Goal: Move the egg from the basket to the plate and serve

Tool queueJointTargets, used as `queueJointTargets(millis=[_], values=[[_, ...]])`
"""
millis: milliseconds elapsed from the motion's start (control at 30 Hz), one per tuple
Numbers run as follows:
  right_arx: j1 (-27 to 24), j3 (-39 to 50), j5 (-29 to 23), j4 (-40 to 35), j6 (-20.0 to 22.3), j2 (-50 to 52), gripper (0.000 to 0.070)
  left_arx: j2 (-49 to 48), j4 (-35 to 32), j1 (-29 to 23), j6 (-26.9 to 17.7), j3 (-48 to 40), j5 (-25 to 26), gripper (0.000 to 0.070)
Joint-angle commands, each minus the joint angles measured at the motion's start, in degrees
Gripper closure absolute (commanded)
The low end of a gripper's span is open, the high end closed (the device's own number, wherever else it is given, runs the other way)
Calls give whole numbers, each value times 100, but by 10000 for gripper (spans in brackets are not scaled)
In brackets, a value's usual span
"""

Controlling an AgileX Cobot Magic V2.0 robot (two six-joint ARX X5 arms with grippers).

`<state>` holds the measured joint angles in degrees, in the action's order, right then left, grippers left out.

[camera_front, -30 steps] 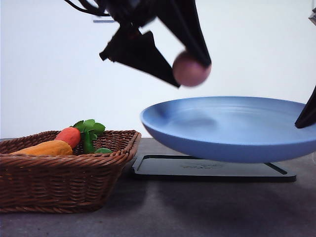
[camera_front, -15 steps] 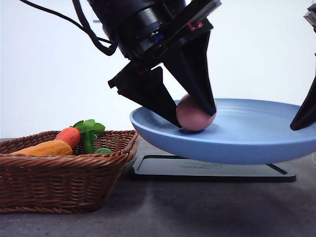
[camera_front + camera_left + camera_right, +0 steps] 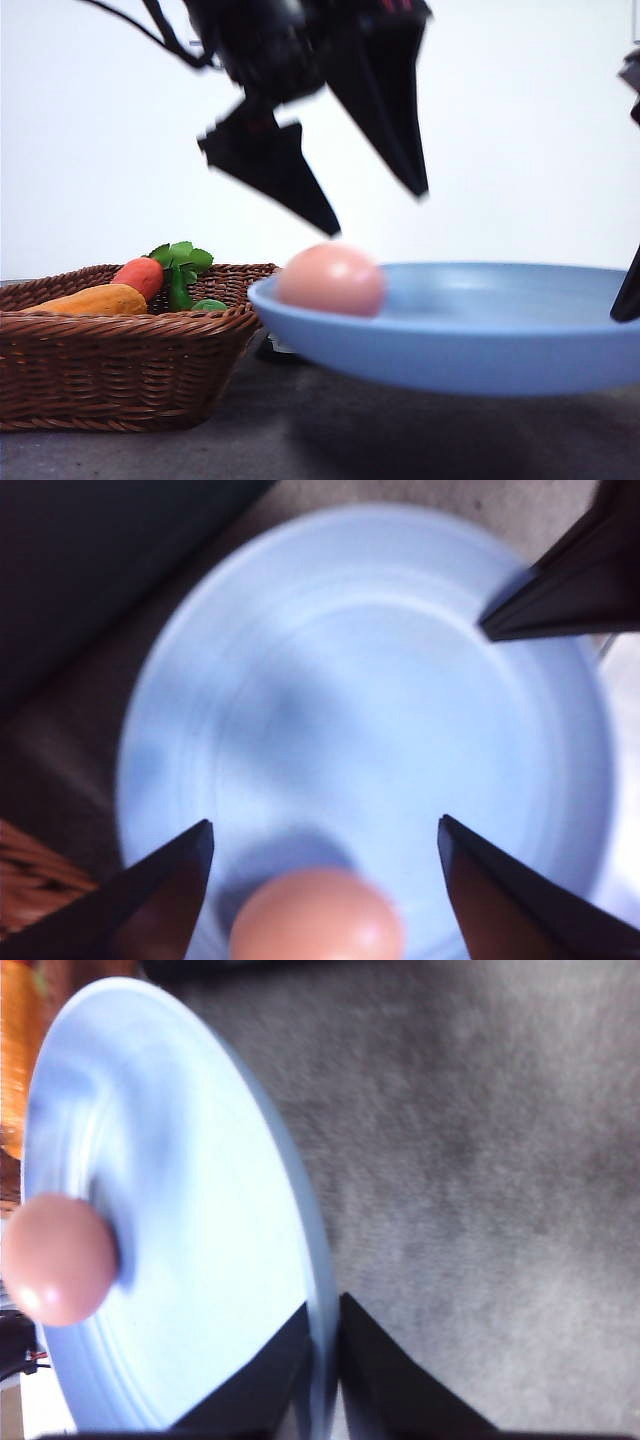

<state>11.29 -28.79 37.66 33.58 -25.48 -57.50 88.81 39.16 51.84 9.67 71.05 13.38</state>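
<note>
While the egg (image 3: pixel 331 279) lies in the blue plate (image 3: pixel 480 350), near the plate's rim on the basket side, the left gripper (image 3: pixel 375 210) hangs above it with its fingers spread wide and nothing between them; in the left wrist view the egg (image 3: pixel 318 916) sits between the two dark fingertips (image 3: pixel 165 890) but touches neither. At the plate's far right rim the right gripper (image 3: pixel 325 1370) pinches the edge between closed fingers; the right wrist view shows the plate (image 3: pixel 200 1260) on edge, with the egg (image 3: pixel 58 1258) resting on its inner face. From the front the plate appears lifted clear of the grey table (image 3: pixel 300 440). To the left the basket (image 3: pixel 120 370) stands on the table, holding a red vegetable (image 3: pixel 140 276), an orange one (image 3: pixel 90 300) and green leaves (image 3: pixel 183 262); the plate's rim is just beside the basket's right corner.
</note>
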Motion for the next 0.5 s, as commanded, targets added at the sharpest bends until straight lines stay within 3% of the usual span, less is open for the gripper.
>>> queueJointTargets(millis=[0,267,467], values=[[-41,-154,132,-125,140,-206,700,-156,87,9,-130,229,-11,238],[-594,-978,177,-145,779,-1401,700,-1282,498,-339,-214,362,-16,239],[-842,-1948,128,-297,1015,-2567,700,-2252,647,-780,-216,363,-21,240]])
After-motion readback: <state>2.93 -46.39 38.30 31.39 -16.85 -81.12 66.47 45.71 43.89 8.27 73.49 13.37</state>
